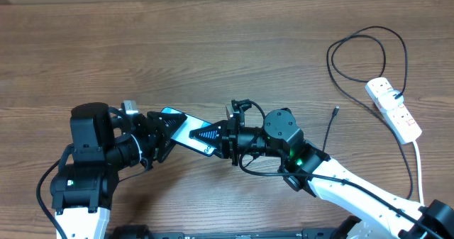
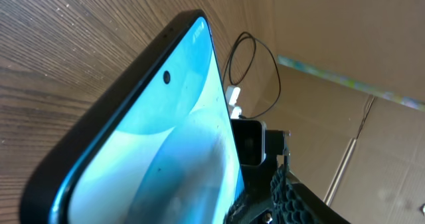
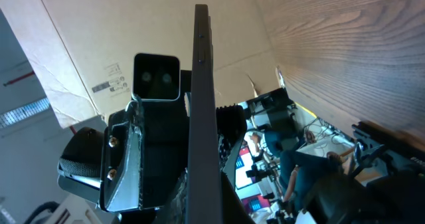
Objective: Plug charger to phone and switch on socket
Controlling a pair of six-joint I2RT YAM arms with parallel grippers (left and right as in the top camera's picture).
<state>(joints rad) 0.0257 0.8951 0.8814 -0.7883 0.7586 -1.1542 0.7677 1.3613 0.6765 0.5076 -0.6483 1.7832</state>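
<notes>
Surfaces as seen:

- Table (image 1: 213,40): brown wood-look top with a clear grain and a matt to low sheen. Fine specks and scratches show in the left wrist view.
- Phone (image 1: 186,129): glossy, glass-like light blue screen carrying soft reflections. The black rim is smooth and semi-gloss.
- Charger (image 1: 330,54): thin black cable with a smooth jacket.
- Socket (image 1: 394,110): smooth white plastic body with small red marks.
- Cord (image 1: 418,164): thick, white, smooth sheath.
- Left gripper (image 1: 169,128) and right gripper (image 1: 215,136): matt black plastic. A studded, rubbery-looking black pad (image 2: 292,194) is at the lower right of the left wrist view.
- Right arm shell (image 1: 369,196): glossy white plastic.
- Cardboard (image 2: 345,24): brown, matt, creased.
</notes>
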